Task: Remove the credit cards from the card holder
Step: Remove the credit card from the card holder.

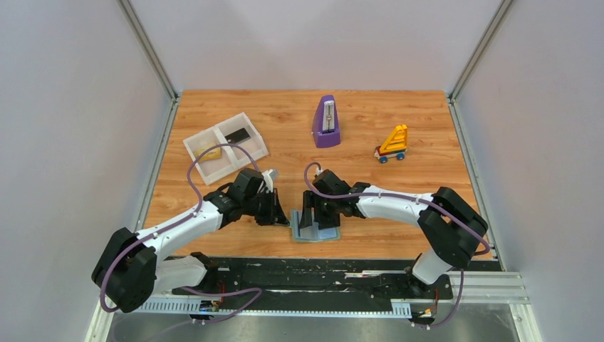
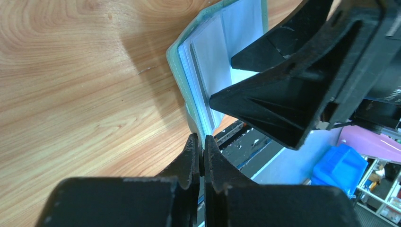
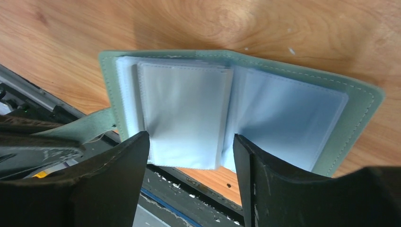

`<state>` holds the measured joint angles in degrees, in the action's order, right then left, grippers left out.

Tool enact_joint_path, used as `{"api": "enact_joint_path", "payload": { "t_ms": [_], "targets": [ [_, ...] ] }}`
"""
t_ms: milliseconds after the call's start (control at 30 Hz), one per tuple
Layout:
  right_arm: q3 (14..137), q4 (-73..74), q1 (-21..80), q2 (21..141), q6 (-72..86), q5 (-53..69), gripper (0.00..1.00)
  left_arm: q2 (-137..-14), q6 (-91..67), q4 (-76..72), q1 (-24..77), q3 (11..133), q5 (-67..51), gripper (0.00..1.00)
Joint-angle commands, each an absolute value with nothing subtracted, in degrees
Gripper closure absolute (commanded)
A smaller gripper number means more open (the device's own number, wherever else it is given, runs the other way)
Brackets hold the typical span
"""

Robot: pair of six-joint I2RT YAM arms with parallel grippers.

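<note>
The pale teal card holder (image 1: 317,234) lies open at the near table edge, its clear pocket pages fanned out and showing no card (image 3: 184,113). My left gripper (image 2: 200,142) is shut at the holder's left corner, and the right wrist view shows the strap tab (image 3: 87,127) running into its fingers. My right gripper (image 3: 191,142) is open, its fingers standing either side of the pocket pages. The yellowish card (image 1: 211,152) and the dark card (image 1: 238,135) lie in the white tray, one in each compartment.
The white two-compartment tray (image 1: 196,142) sits at the back left. A purple metronome (image 1: 326,122) stands at the back centre and a yellow toy (image 1: 393,143) on wheels at the back right. The black base rail (image 1: 320,267) runs just below the holder.
</note>
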<state>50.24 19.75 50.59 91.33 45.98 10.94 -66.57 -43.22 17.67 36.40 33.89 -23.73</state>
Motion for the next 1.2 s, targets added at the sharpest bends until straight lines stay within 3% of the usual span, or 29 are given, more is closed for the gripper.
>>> {"api": "enact_joint_path", "payload": {
  "t_ms": [0,400,633,867,1167],
  "targets": [
    [49.12,17.95,50.72,92.51,46.93,9.84,0.35,-64.96,-43.68,16.38,36.78,33.99,-24.02,1.0],
    [49.27,28.79,50.84,90.82,47.85,-2.49,0.4,-64.47,-43.57,17.2,36.76,33.95,-23.39,1.0],
    [48.1,39.65,50.88,82.74,52.05,-11.38,0.41,-64.12,-43.65,17.02,36.78,33.33,-23.57,1.0],
    [50.23,38.9,50.9,78.24,50.27,-7.6,0.4,-64.35,-43.86,16.32,36.74,33.03,-23.81,1.0],
    [49.58,18.86,51.39,77.33,44.63,11.79,0.42,-64.09,-44.07,16.3,36.75,32.99,-24.03,1.0]
  ]
}}
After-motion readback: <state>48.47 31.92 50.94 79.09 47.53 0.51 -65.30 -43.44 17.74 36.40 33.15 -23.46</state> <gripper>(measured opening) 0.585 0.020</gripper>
